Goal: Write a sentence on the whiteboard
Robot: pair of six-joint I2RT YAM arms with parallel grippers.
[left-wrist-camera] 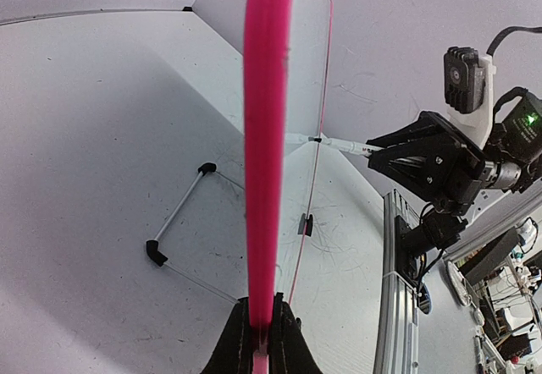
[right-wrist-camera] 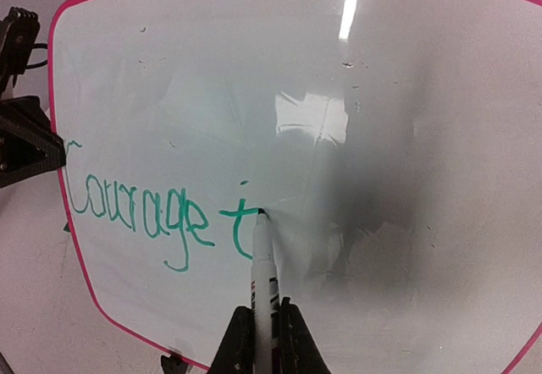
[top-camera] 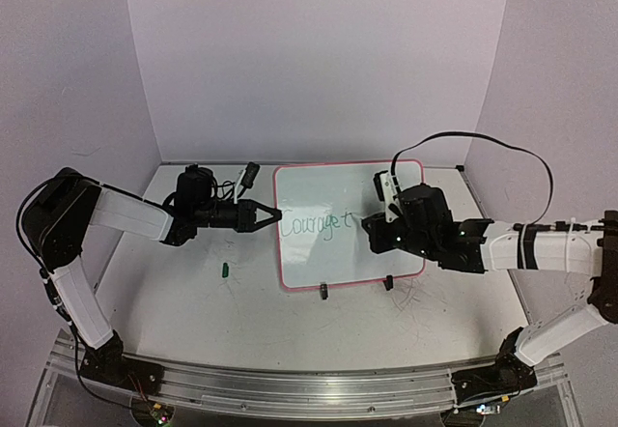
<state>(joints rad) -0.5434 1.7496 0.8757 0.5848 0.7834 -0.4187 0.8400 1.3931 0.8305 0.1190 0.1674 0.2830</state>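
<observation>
On the scratched white table (top-camera: 193, 301), your left pincer (left-wrist-camera: 262, 340) clamps the pink-framed whiteboard (top-camera: 333, 184) by its edge while your right pincer (right-wrist-camera: 263, 333) grips the white marker (right-wrist-camera: 264, 272), tip at the green writing (right-wrist-camera: 140, 215) "Courage t"; next likely an "o", needing light, steady contact.

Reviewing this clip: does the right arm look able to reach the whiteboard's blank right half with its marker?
Probably yes. The right end effector holds the marker, tip on the whiteboard beside the sentence, and nothing covers the blank area. The left end effector only clamps the left edge.
</observation>
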